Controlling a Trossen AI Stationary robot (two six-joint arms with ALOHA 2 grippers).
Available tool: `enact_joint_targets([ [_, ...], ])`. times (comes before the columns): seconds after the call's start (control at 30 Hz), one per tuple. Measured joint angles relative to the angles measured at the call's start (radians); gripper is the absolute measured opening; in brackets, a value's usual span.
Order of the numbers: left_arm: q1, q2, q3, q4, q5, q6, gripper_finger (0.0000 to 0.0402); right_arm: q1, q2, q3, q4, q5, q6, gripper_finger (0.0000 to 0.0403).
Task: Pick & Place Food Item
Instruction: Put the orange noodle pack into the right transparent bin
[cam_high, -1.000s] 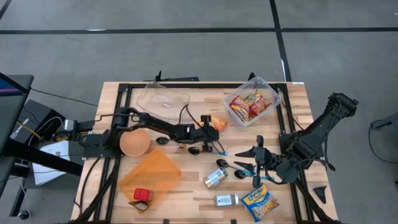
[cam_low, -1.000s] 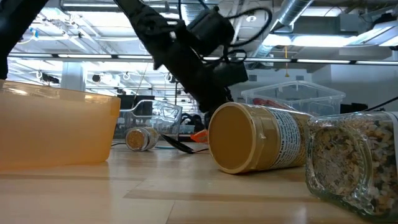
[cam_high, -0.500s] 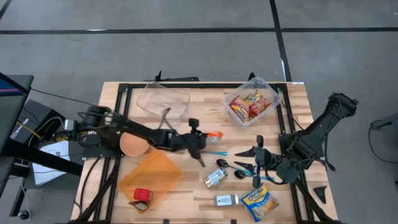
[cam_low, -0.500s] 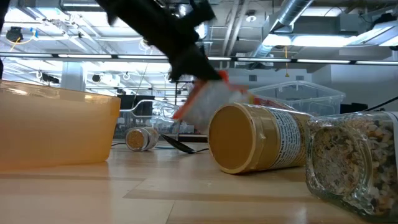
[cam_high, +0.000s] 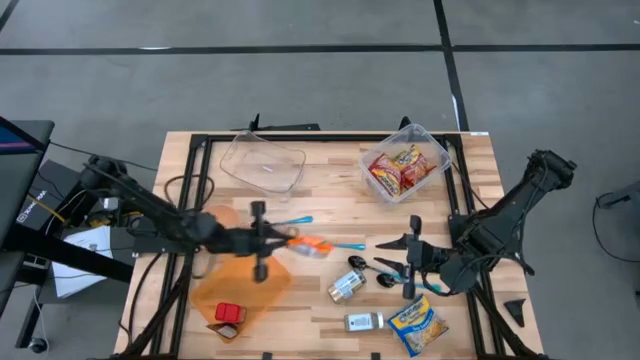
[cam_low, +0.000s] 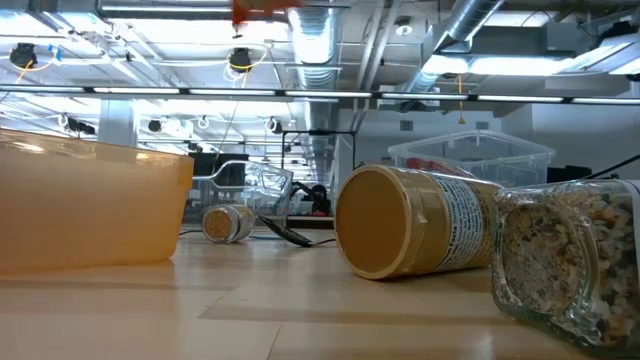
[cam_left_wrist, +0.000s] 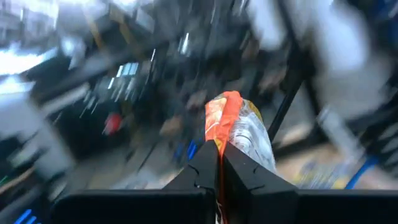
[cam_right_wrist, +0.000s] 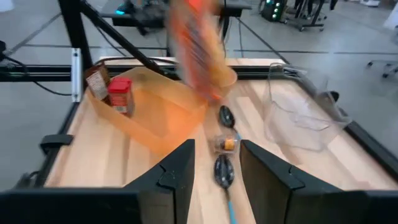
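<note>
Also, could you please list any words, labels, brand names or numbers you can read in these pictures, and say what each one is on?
None can be read.
Peanut butter jar: label print too small.
Snack bag: printing blurred.
Small can: label too small.
Packets in the clear tub: print unreadable.
Pouch in the left gripper: motion-blurred.

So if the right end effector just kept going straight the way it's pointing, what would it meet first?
Probably the orange pouch held up by the left gripper, just ahead of the open right end effector. Beyond it sits the orange bin. Depth is uncertain; it may pass under the pouch.
</note>
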Motion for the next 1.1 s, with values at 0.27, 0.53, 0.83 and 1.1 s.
enact_joint_targets([
  [0.27,-0.044,-0.041,-0.171,0.336,0.138,0.021,0.0,-0.092,0.128,0.001,0.336,-0.046,-0.305,0.0123],
  [0.53,-0.042,-0.019,-0.171,0.354,0.154,-0.007,0.0,-0.184,0.214,0.001,0.606,-0.323,-0.456,0.0155],
  [0.83,-0.042,0.105,-0.121,0.424,0.169,-0.013,0.0,-0.26,0.313,0.03,0.679,-0.375,-0.458,0.0243],
  [1.1,-0.019,0.237,-0.042,0.425,0.149,-0.005,0.0,-0.254,0.411,0.178,0.553,-0.435,-0.449,0.0255],
])
